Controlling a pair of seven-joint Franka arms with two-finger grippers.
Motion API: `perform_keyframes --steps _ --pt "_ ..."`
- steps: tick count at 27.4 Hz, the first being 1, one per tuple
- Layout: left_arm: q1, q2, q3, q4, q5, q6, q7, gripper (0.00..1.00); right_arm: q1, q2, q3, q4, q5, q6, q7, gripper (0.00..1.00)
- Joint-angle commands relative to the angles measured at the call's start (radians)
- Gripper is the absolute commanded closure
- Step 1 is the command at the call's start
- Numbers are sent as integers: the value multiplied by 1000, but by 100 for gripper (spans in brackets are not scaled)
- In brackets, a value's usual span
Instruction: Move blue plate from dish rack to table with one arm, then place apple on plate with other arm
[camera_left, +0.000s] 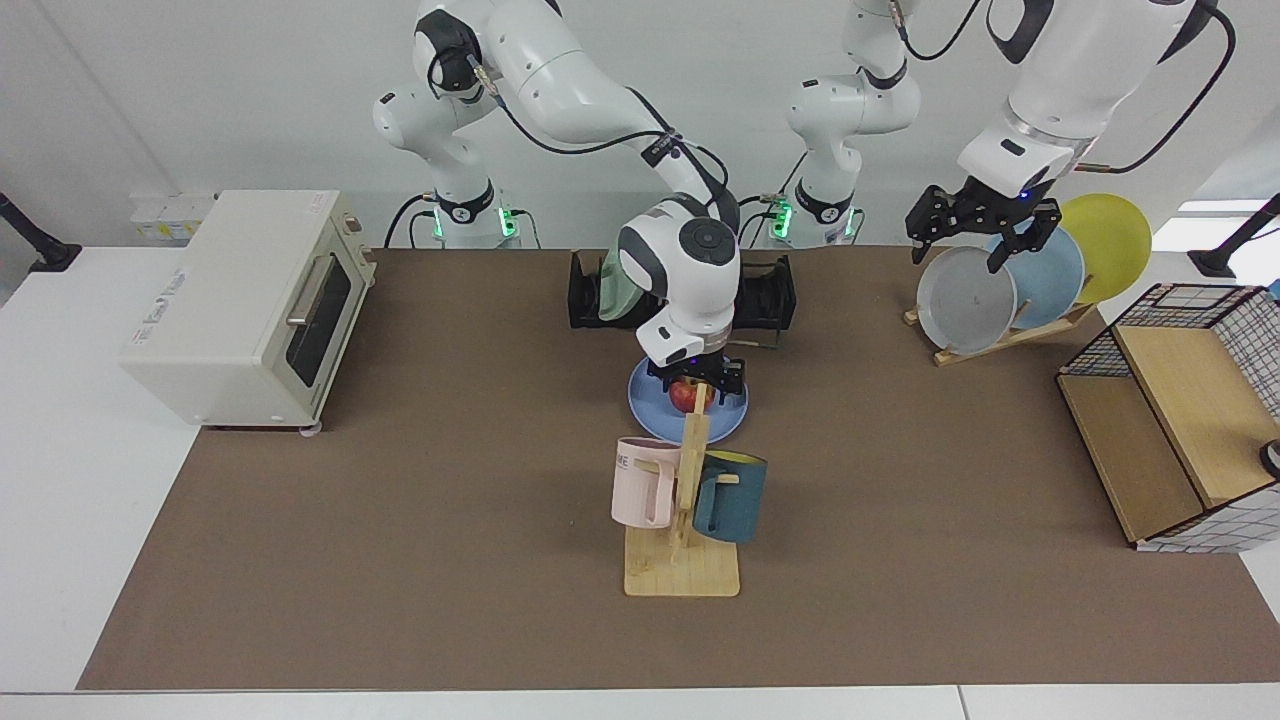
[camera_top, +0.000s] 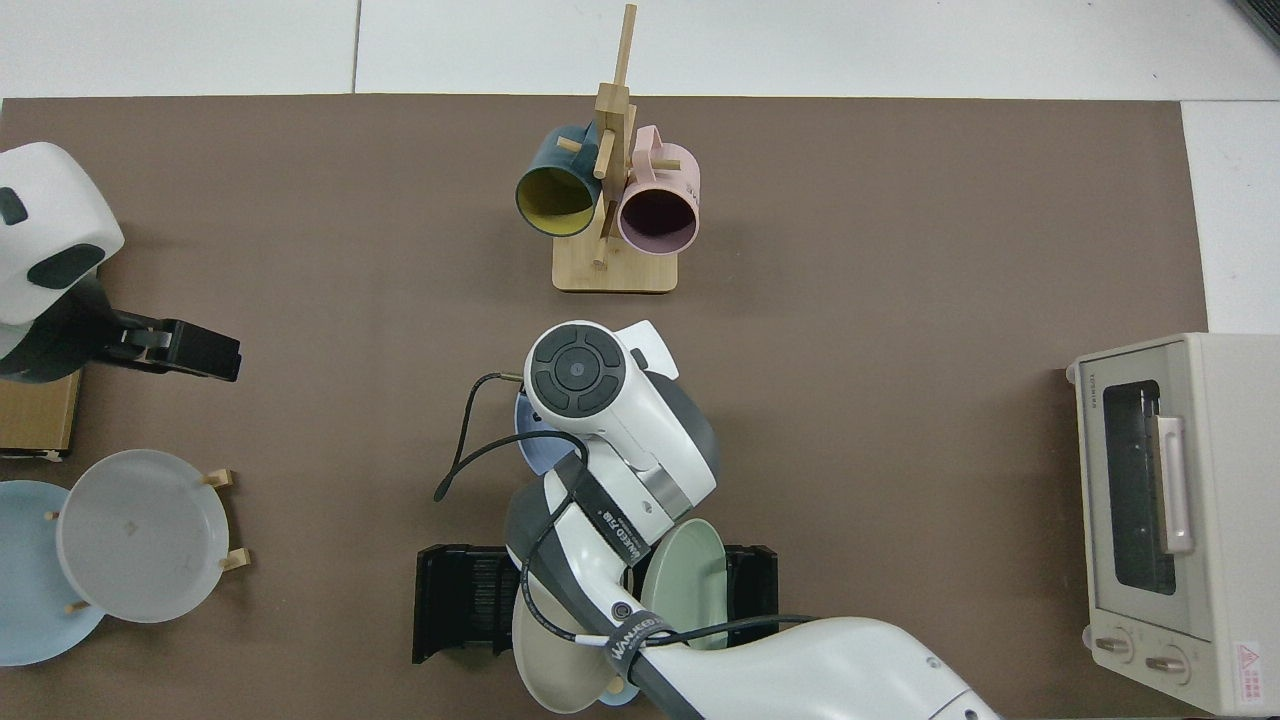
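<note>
The blue plate (camera_left: 650, 412) lies flat on the brown mat of the table (camera_left: 400, 500), just in front of the black dish rack (camera_left: 768, 296). The red apple (camera_left: 686, 395) is at the plate's middle, between the fingers of my right gripper (camera_left: 696, 388), which is open around it right down at the plate. From above, the right arm covers the apple, and only the plate's edge (camera_top: 533, 455) and the rack (camera_top: 460, 600) show. My left gripper (camera_left: 972, 240) hangs open over the wooden plate stand, holding nothing; in the top view it (camera_top: 195, 352) is at the left.
A green plate (camera_left: 612, 290) and a beige plate (camera_top: 555, 650) stand in the rack. A mug tree (camera_left: 685, 500) with pink and teal mugs is close in front of the blue plate. A toaster oven (camera_left: 240, 300), a wooden stand with a grey plate (camera_left: 965, 300), and a wire basket (camera_left: 1180, 420) flank the mat.
</note>
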Motion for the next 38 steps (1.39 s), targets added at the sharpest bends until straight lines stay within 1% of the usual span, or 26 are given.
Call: perform_keyframes --steps 1,3,8,9,11,12,15,18,27,30,33,38 --pt "-2 1 9 21 4 -30 -9 0 -23 -71 5 5 25 -83 5 0" --pt "3 1 9 21 4 -30 -9 0 -43 -94 5 14 22 -119 -13 0" --pt "14 0 9 21 5 -31 -9 0 -138 -171 6 23 26 -169 -154 0" --pt "15 0 9 21 5 -31 -9 0 -165 -191 6 21 37 -178 -195 0" --pt "15 0 9 21 5 -31 -9 0 -211 -223 6 15 87 -189 -264 0" --pt "17 0 9 21 5 -31 -7 0 -230 -232 5 15 100 -201 -287 0" --pt "15 0 9 21 5 -31 -9 0 -300 -261 5 12 97 -257 -376 0" --pt "15 0 9 21 5 -31 -7 0 -347 -292 2 -8 94 -281 -481 0" --pt "17 0 9 21 5 -31 -9 0 -478 -390 -12 -103 32 -292 -789 0" --pt "17 0 11 21 5 -31 -9 0 -508 -419 -15 -126 29 -290 -870 0" --pt "17 0 9 21 5 -31 -9 0 -523 -461 -36 -164 28 -298 -912 0" --pt "17 0 9 21 5 -31 -7 0 -523 -521 -104 -204 28 -298 -1030 0"
